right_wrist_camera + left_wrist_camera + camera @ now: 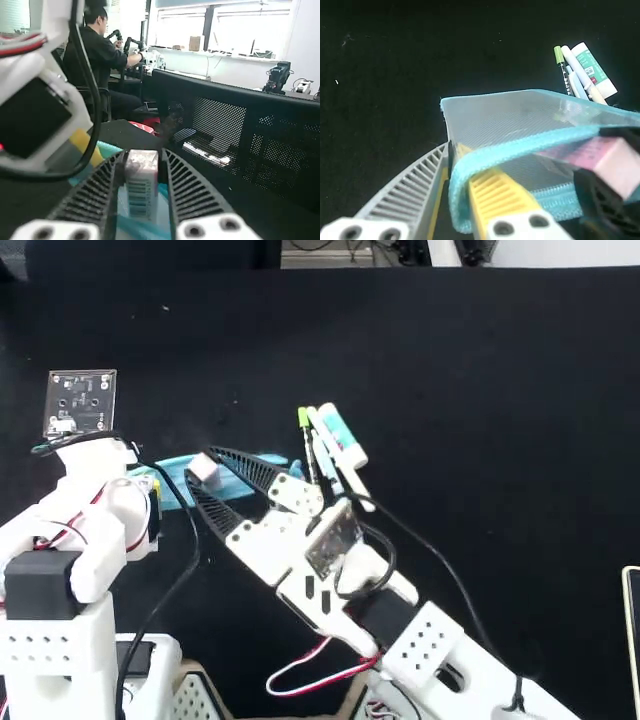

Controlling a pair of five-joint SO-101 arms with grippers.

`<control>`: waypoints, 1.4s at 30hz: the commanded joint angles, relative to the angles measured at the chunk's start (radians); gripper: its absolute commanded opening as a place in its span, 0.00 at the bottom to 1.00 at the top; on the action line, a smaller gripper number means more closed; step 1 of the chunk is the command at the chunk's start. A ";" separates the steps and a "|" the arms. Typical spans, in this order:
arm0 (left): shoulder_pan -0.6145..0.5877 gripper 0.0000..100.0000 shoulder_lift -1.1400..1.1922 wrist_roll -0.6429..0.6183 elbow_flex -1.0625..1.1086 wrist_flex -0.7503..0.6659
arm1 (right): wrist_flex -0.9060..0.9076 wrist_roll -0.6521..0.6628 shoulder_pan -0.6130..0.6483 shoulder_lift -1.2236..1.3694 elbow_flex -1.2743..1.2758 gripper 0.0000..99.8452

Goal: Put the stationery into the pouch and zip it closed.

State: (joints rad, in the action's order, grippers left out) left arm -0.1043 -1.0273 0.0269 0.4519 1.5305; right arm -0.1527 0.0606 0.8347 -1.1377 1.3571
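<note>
Right gripper (pixel 142 156) pinches eraser (pixel 141 185) above pouch (pixel 510 115) — left gripper (pixel 451 150) clamps its rim

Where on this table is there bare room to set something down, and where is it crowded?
Free: the black tabletop beyond the teal mesh pouch and the bundle of pens, to the far edge, and right of the pens. Crowded: near left, where the left gripper clamps the pouch and the right gripper holds a pink-and-white eraser at its opening.
</note>
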 commanded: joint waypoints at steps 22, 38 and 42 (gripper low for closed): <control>0.002 0.03 0.011 -0.005 -0.001 -0.006 | 0.991 -0.005 -0.031 -0.084 -0.720 0.20; 0.002 0.03 0.011 -0.005 -0.001 -0.006 | 1.096 -0.157 -0.559 0.222 -0.739 0.20; 0.002 0.03 0.011 -0.005 -0.001 -0.006 | 1.096 -0.157 -0.628 0.435 -0.773 0.20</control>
State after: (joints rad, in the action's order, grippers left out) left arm -0.1043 -1.0273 0.0269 0.4519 1.5305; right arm 0.9413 -0.0867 0.2608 -0.8355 0.6268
